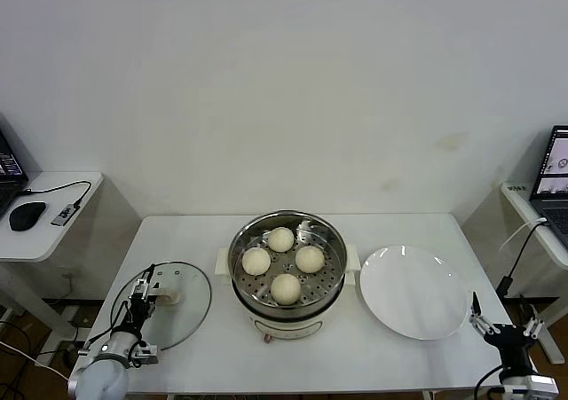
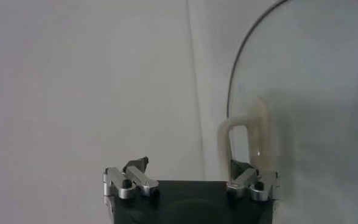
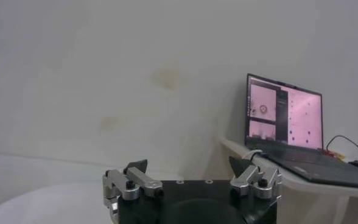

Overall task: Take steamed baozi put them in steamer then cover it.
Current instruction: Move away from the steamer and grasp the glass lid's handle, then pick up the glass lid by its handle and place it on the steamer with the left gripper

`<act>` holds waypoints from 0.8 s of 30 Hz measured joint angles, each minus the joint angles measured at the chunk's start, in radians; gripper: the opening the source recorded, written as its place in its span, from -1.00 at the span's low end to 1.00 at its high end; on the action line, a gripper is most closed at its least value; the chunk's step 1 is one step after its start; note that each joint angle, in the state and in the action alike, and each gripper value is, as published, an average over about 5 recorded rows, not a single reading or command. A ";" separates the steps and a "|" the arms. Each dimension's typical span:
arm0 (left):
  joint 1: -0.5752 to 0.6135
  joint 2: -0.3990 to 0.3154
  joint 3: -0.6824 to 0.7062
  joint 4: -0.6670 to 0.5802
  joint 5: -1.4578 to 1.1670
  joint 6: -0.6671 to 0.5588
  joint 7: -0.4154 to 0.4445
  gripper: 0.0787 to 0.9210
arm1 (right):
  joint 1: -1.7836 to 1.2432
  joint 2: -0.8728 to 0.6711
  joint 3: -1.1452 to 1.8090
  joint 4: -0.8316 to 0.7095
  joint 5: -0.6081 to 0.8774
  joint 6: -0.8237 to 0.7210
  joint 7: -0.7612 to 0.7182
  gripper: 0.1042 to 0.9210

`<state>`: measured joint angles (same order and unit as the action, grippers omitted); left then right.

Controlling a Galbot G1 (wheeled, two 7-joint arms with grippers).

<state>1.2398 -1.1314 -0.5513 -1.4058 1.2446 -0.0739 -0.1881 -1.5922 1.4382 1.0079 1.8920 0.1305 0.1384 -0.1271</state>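
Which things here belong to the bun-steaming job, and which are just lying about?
Job: four baozi in the steamer; white plate beside it; glass cover on the table, left tool at its handle.
Lying about: laptop, mouse.

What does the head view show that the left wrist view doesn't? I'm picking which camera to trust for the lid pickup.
Only the head view shows the steamer with four baozi on its tray, the white plate, the table and the right gripper open at the near right corner. Only the left wrist view shows the handle's arch close up, beside one finger. Both show the left gripper open at the cover and its cream handle.
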 measured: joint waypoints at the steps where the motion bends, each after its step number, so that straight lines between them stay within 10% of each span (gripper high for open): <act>1: -0.001 0.000 0.001 0.005 -0.003 0.000 0.000 0.41 | 0.000 0.000 -0.001 0.000 0.000 0.000 0.000 0.76; 18: 0.005 -0.002 -0.009 0.015 -0.053 -0.015 -0.036 -0.76 | 0.002 -0.007 -0.035 0.013 -0.016 0.005 -0.004 0.76; 24: 0.042 0.008 -0.032 -0.047 -0.077 0.001 -0.055 -0.85 | 0.002 -0.011 -0.054 0.023 -0.031 0.014 -0.005 0.76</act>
<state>1.2818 -1.1238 -0.5829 -1.4529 1.1673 -0.0727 -0.2432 -1.5906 1.4270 0.9538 1.9146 0.0994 0.1525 -0.1319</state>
